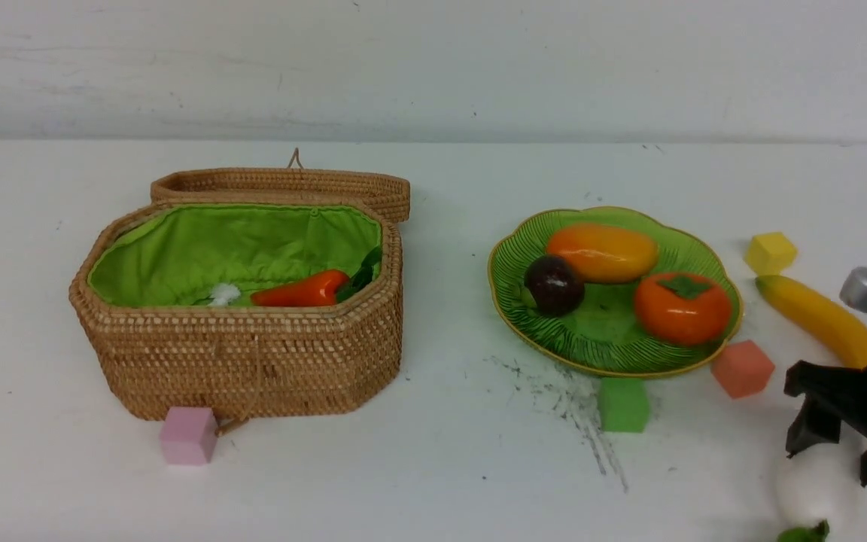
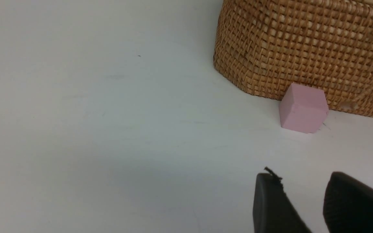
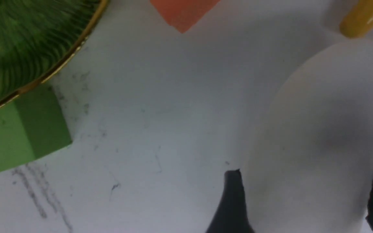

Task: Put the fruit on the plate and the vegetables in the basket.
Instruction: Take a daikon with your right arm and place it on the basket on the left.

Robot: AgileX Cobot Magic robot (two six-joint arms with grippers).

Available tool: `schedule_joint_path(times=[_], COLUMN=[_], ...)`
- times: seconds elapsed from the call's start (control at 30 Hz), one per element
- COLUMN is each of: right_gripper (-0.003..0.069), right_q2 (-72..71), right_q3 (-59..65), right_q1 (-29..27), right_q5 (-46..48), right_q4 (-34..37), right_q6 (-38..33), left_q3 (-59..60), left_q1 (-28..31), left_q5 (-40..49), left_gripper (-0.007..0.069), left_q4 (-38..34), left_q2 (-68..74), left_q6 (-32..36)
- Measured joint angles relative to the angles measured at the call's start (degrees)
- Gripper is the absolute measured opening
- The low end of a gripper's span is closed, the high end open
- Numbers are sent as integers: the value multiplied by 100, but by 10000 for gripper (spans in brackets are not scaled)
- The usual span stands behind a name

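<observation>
The basket stands open at the left with the red-orange vegetable inside. The plate holds the mango, the mangosteen and the persimmon. The banana lies on the table to the right of the plate. The fat white vegetable is held up at the front right. My right gripper is closed, and its fingers grip both sides of the white vegetable. My left gripper is open and empty, near the basket wall.
A pink cube sits against the basket's front. A green cube and an orange cube sit at the plate's front edge. A yellow cube lies beyond the banana. Dark scuff marks streak the table.
</observation>
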Motion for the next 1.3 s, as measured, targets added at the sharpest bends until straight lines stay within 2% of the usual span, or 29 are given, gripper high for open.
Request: schedule_joint_path(times=[0.27,0.4,0.53,0.6,0.63,0.67,0.7,0.83,0.9,1.03,1.07,1.1,1.3], right_gripper=[546,546,546,546,546,546,546,546,545,545,545,545,545], right_q2=[487,373,83,-274,-303,-474,-643,-786,-660,47,207,666,2406], right_q3=[-99,-85,-73,-253,-309,-511,-812,-1665,-2297,-3392,-3505,-4024,-5763], right_q1=[0,0,0,0,8,56,135,581,1121,2051,2195,2579,3339], right_q5=[-171,-197,50,460,505,819,1080,1430,1384,1038,957,736,289], right_q4=[129,321,818,1410,1469,1877,2235,3194,3708,4107,4152,4305,5106], right_q6=[7,-350,-998,-1634,-1696,-2089,-2552,-3595,-4454,-6179,-6355,-6973,-7922], left_q3=[0,0,0,0,0,0,0,0,0,0,0,0,0], left_q1=[0,0,0,0,0,0,0,0,0,0,0,0,0], left_q5=[0,0,0,0,0,0,0,0,0,0,0,0,0], left_gripper=[239,239,239,239,239,239,239,239,239,239,239,239,239], left_q4=[0,0,0,0,0,0,0,0,0,0,0,0,0], left_q2=[0,0,0,0,0,0,0,0,0,0,0,0,0], left_q6=[0,0,0,0,0,0,0,0,0,0,0,0,0])
